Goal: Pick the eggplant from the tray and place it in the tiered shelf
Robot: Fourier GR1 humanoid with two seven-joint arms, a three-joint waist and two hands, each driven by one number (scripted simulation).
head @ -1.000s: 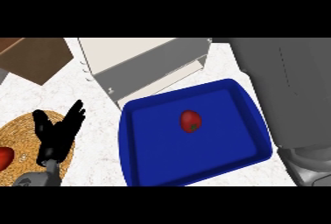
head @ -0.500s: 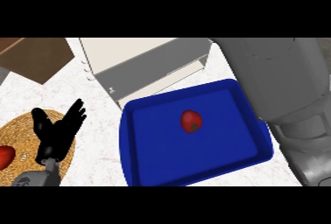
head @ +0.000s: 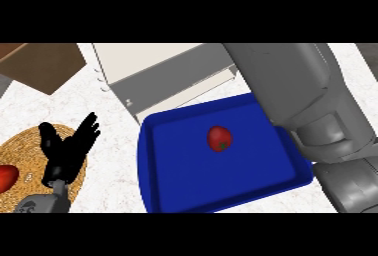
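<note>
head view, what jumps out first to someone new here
The blue tray fills the middle, with one small red fruit lying in it. A big grey forearm crosses the right side over the tray's edge, and the open left hand rests at lower left over a woven mat.

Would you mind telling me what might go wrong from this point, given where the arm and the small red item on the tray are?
1. The right forearm stretches over the blue tray's right edge; coming down, it might knock the tray.
2. The right hand is out of view, so its aim at the red item cannot be checked.
3. The item looks small and rounded and may roll. The left hand rests open at the left.
</note>
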